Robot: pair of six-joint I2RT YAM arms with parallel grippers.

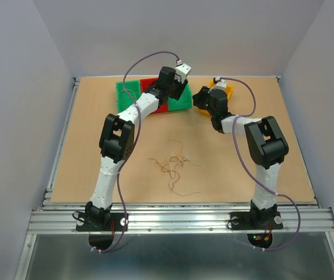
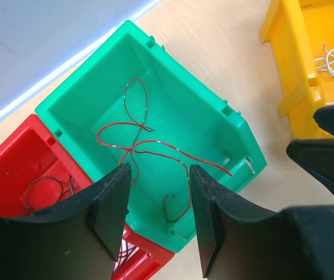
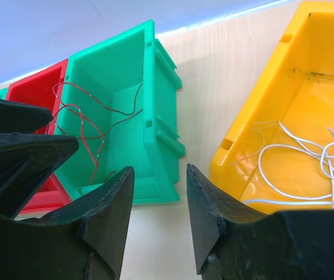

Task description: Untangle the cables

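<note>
Both our jaws stand parted, empty; the cables (image 1: 177, 166), well back from them, we judge limp, feather-light: pinch one loose end.

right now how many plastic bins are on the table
4, along the far side: left green bin, red bin, right green bin, yellow bin. The arms cover parts, so another could be hidden.

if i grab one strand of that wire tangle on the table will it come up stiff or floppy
Probably floppy: the cables lie in loose, hair-thin curls flat on the table. Likely very light, and lifting one strand may drag neighbours, since loops cross.
</note>
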